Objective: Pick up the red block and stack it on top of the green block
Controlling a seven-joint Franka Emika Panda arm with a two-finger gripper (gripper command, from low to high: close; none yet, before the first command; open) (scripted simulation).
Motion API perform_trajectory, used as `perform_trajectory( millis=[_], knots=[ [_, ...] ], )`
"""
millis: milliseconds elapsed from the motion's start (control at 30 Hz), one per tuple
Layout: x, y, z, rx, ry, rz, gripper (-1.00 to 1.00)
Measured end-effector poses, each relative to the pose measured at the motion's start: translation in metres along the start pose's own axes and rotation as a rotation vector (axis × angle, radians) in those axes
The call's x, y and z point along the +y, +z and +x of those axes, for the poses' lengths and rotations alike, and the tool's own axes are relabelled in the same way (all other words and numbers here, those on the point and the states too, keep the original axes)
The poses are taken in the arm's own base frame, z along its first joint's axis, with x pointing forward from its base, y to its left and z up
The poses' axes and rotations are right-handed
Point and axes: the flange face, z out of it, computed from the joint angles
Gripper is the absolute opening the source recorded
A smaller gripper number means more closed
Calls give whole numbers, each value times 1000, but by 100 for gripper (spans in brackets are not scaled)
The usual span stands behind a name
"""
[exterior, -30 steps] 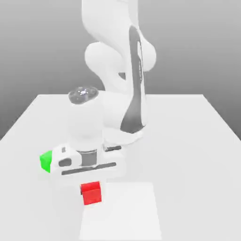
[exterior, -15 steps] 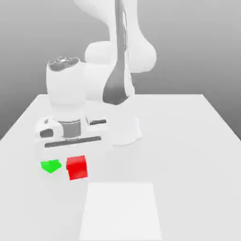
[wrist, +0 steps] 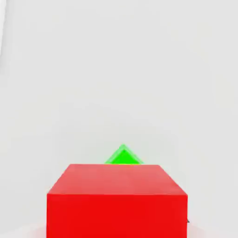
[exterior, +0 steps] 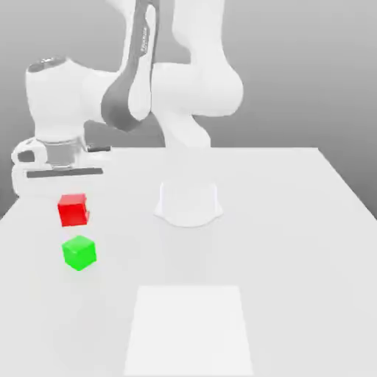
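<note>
Two small cubes are all that matter on this table, and one of them is already off it. The claw (exterior: 73,200) hangs under the white hand at the exterior view's left, its fingers about half open and pinched on the red block (exterior: 74,210), which rides clear of the table (exterior: 294,221). In the hand view the red block (wrist: 117,200) sits right up close, square-on and level, so the grip looks true rather than skewed.

Just below and a touch toward the viewer sits the green block (exterior: 79,252) on the tabletop, apart from the red one with a gap between them. From the hand's camera only a corner of the green block (wrist: 123,155) peeks out past the red one's far edge, and it shows as a point, which suggests it is turned relative to the held cube.

That is where I'd expect trouble. If the arm lowers before the red block is centred over the green, it could land on an edge, tip, or shove the green one sideways. The mismatch in rotation means less overlap at the corners, so a release from any height could let it slide off.
</note>
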Motion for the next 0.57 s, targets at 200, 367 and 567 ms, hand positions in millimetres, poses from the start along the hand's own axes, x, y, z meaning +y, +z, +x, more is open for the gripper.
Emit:
perform_trajectory(
  millis=[200,367,567],
  knots=[
    [-7,20,3,-16,-10,46,-100],
    [-5,38,4,-11,-4,45,-100],
    [5,60,0,10,9,-14,-100]
  ],
)
